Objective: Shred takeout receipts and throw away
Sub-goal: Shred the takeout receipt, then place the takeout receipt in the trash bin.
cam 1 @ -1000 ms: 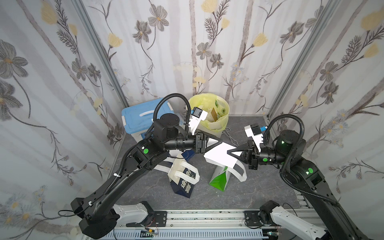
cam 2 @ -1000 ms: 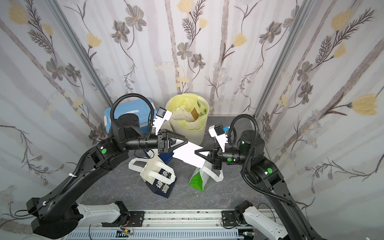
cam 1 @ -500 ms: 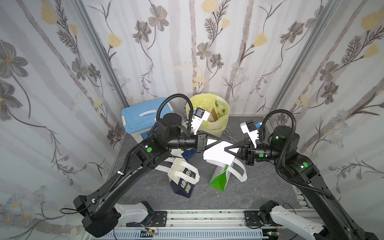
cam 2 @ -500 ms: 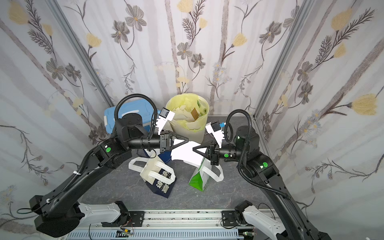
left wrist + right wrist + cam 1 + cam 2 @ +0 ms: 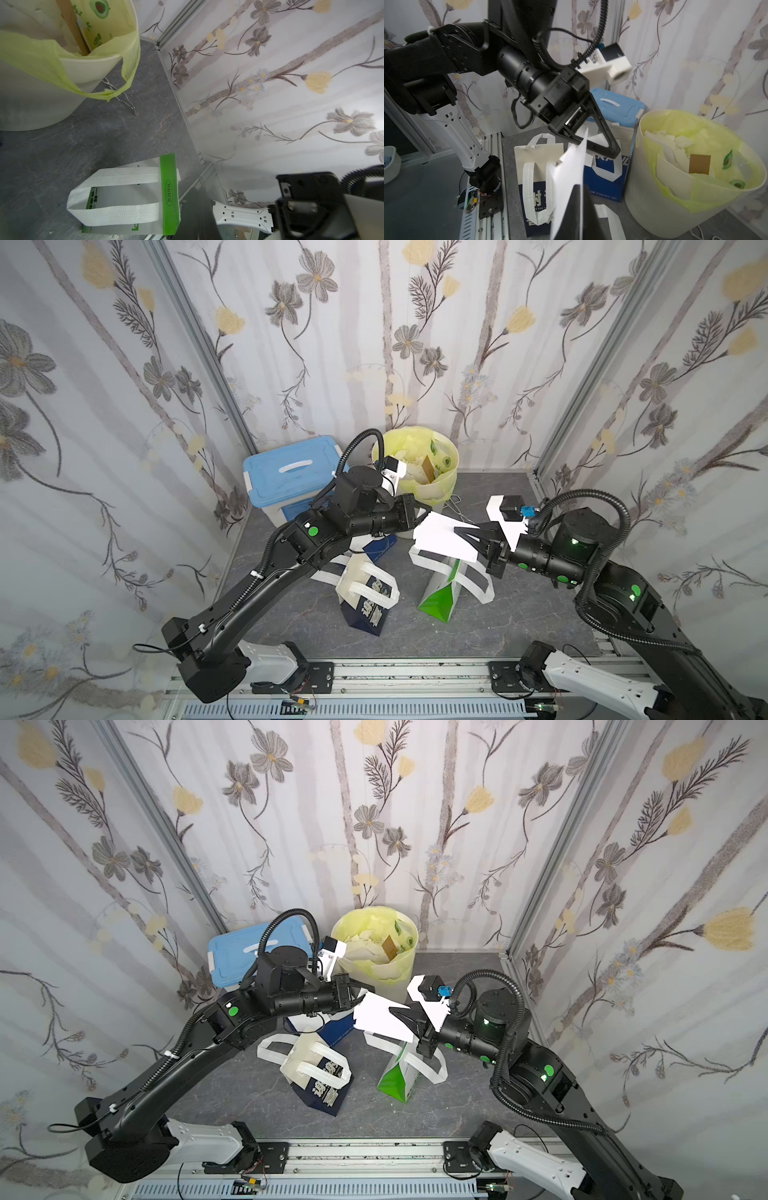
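Observation:
A white takeout receipt (image 5: 440,537) (image 5: 380,1017) hangs in the air above the green-and-white bag (image 5: 440,597), stretched between both arms. My right gripper (image 5: 461,531) (image 5: 577,197) is shut on the receipt's near edge, so its wrist view sees the sheet (image 5: 569,176) almost edge-on. My left gripper (image 5: 422,516) (image 5: 614,152) is shut at the opposite corner of the sheet. In the left wrist view the dark jaws (image 5: 197,207) lie pressed together and the paper itself does not show.
A bin (image 5: 446,472) with a yellow liner stands just behind the arms and holds torn white scraps. A blue lidded box (image 5: 286,477) is at the back left. Two navy bags (image 5: 370,605) (image 5: 380,549) with white handles lie under the left arm.
My left gripper's jaws have closed at the receipt's corner after reaching in a little. The right gripper kept its hold and shifted slightly toward the bin.

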Motion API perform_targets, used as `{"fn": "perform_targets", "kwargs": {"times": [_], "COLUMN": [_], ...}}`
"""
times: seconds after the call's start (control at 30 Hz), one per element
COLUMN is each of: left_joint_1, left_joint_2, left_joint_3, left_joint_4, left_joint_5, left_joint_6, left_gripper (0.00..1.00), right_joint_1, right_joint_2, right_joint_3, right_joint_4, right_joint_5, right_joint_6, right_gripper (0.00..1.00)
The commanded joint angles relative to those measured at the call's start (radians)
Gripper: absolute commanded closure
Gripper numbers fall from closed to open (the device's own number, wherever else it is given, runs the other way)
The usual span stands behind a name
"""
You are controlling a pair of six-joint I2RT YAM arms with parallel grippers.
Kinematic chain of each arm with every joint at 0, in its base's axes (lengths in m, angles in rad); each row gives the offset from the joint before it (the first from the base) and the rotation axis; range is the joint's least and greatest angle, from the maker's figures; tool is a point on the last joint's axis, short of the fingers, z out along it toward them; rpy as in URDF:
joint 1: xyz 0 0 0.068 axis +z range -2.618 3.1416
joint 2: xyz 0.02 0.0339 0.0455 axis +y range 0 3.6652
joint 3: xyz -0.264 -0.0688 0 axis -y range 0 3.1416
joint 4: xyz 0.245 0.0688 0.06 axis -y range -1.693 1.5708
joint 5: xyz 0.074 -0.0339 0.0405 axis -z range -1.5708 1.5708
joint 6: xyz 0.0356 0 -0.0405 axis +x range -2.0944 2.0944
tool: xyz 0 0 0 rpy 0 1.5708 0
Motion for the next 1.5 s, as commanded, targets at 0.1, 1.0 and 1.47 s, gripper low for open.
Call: {"fn": "perform_targets", "kwargs": {"times": [0.1,1.0,1.47], "left_joint_1": [0.006,0.269,0.272], "left_joint_2": [0.023,0.905,0.769], "left_joint_3": [0.058,1.179,1.114], "left_joint_4": [-0.098,-0.406,-0.317], "left_joint_5": [-0.127,-0.213,-0.041], "left_joint_6": [0.001,0.348,0.385], "left_gripper": [1.0,0.67,0.32], "right_joint_1": [0.039,-0.033,-0.22], "right_joint_2": [-0.021,-0.114,-0.02], "right_joint_3": [-0.01,-0.153,-0.119], "right_joint_4": [0.092,0.196,0.19], "right_joint_5": [0.128,0.476,0.117], "right_joint_6": [-0.159,0.13,0.189], "right_gripper": [1.0,1.0,1.0]}}
